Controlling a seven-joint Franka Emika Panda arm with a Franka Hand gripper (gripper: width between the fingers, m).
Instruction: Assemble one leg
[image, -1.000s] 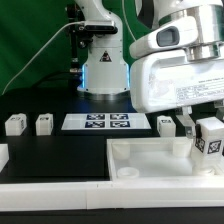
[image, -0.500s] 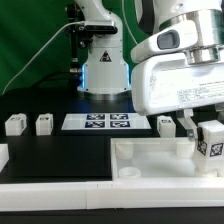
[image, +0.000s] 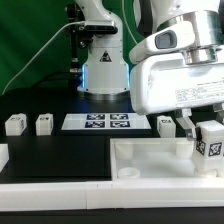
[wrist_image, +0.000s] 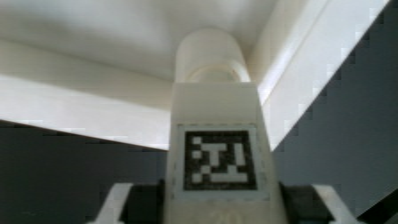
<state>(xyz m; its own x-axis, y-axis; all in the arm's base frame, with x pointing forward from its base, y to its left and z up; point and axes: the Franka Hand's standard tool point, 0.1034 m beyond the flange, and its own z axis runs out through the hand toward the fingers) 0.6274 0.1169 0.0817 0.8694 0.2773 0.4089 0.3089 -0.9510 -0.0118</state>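
Exterior view: the claw (image: 208, 130) grasps one leg (image: 210, 142) upright, over the white tray (image: 140, 147) just below the claw, likely so the leg can be seated there

- In the exterior view, bare black table (image: 60, 152) lies open at seven o'clock of the marker board (image: 100, 122).
- Two loose legs (image: 14, 125) (image: 44, 124) stand at nine o'clock of that board, and the arm's base (image: 100, 72) at twelve.
- A third leg (image: 166, 125) stands near the gripper (image: 208, 136), at its nine o'clock.
- The tray (image: 150, 148) and its raised rim lie at eight o'clock of the gripped leg (image: 212, 143).
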